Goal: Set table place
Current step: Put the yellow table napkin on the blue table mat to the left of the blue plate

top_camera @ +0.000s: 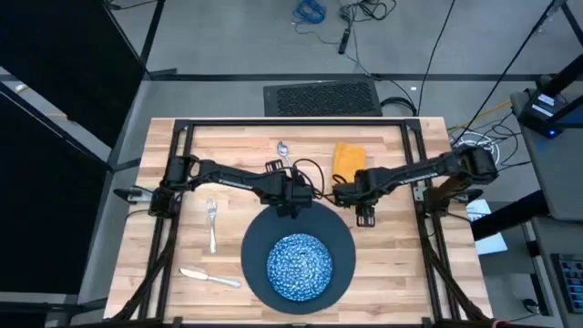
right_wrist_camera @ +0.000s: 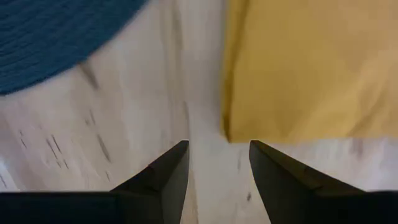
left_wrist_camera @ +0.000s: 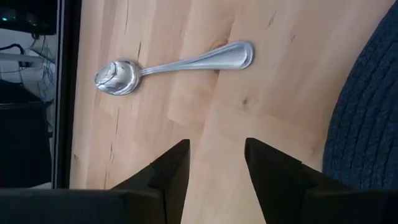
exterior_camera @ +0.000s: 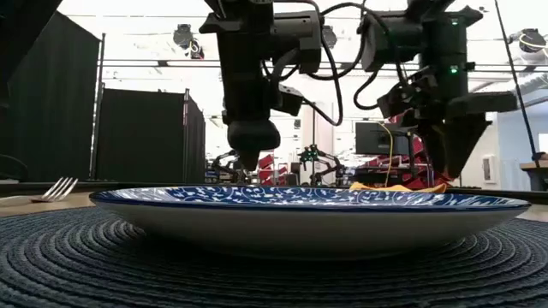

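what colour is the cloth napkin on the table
Mustard yellow. The napkin shows best in the right wrist view, lying just ahead of the right gripper.

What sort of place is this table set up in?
Probably a robotics lab or workshop: loose cables lie on the grey floor, black curtain panels screen the room, and monitors glow behind the wooden table.

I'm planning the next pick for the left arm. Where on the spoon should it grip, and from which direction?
Probably the handle's middle, coming straight down from above. The spoon lies flat on the table, apart from the round mat, with bare wood along both long sides of the slim handle. The left gripper is open and empty just short of it; its fingers should straddle the handle crosswise.
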You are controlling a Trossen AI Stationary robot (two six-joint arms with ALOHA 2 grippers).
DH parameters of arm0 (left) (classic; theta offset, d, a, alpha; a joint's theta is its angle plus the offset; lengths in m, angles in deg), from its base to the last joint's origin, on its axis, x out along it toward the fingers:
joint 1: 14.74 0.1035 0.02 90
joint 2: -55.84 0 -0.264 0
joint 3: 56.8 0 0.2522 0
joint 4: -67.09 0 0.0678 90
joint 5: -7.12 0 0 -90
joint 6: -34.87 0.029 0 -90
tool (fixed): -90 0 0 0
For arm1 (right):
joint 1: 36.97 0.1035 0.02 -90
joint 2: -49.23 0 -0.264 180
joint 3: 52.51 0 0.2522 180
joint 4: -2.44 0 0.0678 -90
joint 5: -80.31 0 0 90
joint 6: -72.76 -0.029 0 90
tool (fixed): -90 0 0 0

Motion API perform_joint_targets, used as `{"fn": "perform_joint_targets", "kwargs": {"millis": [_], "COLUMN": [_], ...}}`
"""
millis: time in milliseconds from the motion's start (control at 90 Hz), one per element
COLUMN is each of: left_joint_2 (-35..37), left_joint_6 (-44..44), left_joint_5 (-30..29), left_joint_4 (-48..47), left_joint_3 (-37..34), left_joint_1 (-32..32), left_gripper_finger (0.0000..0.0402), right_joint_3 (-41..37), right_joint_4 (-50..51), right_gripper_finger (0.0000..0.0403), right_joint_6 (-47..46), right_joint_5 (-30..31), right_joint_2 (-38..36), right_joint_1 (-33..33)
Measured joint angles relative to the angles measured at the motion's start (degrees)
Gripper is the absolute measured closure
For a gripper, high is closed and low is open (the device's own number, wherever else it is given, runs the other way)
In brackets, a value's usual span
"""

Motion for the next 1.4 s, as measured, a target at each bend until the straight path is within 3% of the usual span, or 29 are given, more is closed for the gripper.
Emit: {"fn": "perform_joint_targets", "kwargs": {"millis": [211, 400, 1078, 1400], "left_joint_2": [0.0, 0.0, 0.0, 0.0], "left_joint_6": [0.1, 0.1, 0.4, 0.3], "left_joint_5": [0.0, 0.0, 0.0, 0.0], "left_joint_4": [1.2, 1.2, 2.0, 2.2], "left_joint_3": [0.0, 0.0, 0.0, 0.0], "left_joint_1": [0.1, 0.1, 0.0, 0.1], "left_gripper_finger": [0.0257, 0.0257, 0.0257, 0.0257], "right_joint_3": [-4.2, -7.0, -7.7, -13.8], "right_joint_4": [-7.9, -10.7, -12.4, -18.5], "right_gripper_finger": [0.0243, 0.0243, 0.0243, 0.0253], "right_joint_6": [2.7, 4.0, 2.9, 1.4], "right_joint_5": [0.4, 7.8, 4.7, 4.9], "right_joint_2": [0.0, 0.0, 0.0, -0.5], "right_joint_1": [0.1, -0.4, -0.8, -1.9]}}
